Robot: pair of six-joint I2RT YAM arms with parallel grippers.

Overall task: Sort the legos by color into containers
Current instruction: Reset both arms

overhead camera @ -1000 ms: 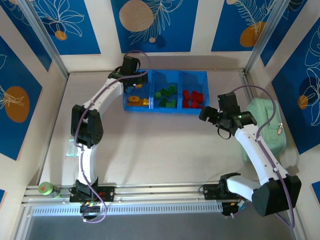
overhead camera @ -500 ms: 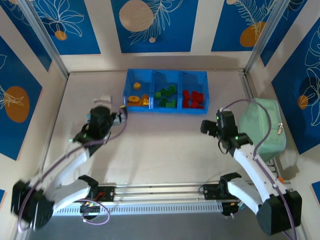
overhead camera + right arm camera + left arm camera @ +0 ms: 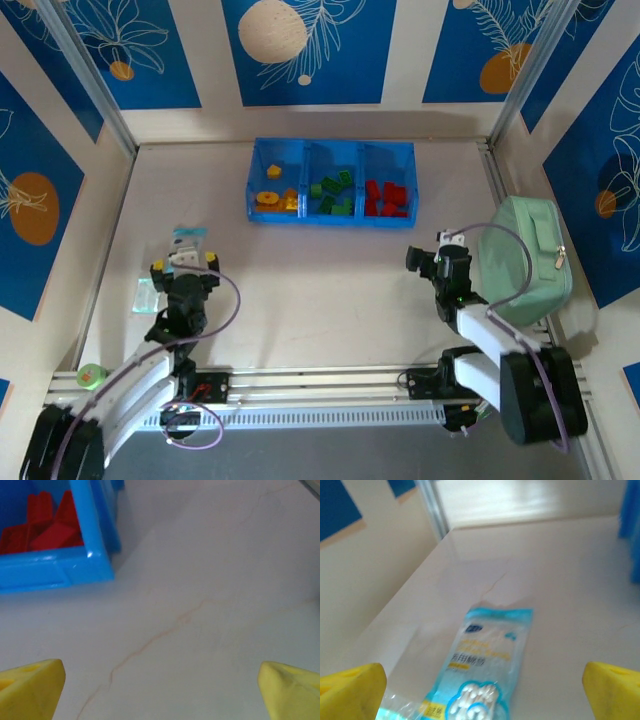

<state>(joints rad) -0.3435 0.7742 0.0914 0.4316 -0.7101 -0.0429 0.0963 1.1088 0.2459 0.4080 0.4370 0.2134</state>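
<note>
Pale marbled table (image 3: 320, 310), walled by blue leaf-print panels. From above, one blue tray holds three containers (image 3: 304, 165) side by side near the far edge. Every one of the legos (image 3: 332, 195) I can find sits inside: yellow-orange left, green middle, red right. That is roughly six green and five red; the yellow pile, with its one round disc, is too bunched to count. The left gripper (image 3: 183, 258) and right gripper (image 3: 422, 258) sit well apart from the tray, the right one beside one mint-green case (image 3: 525, 265)

Left wrist view: the left gripper (image 3: 480, 692) has its jaws spread fully wide and holds nothing, with one cotton-swab packet (image 3: 487, 660) lying on the table beneath

Right wrist view: the right gripper (image 3: 160, 690) is equally wide and empty, with the red container's corner (image 3: 92, 562) ahead

Sorting looks finished, so the step is parking: keep the jaws wide and lifted, clear of packet and tray wall
</note>
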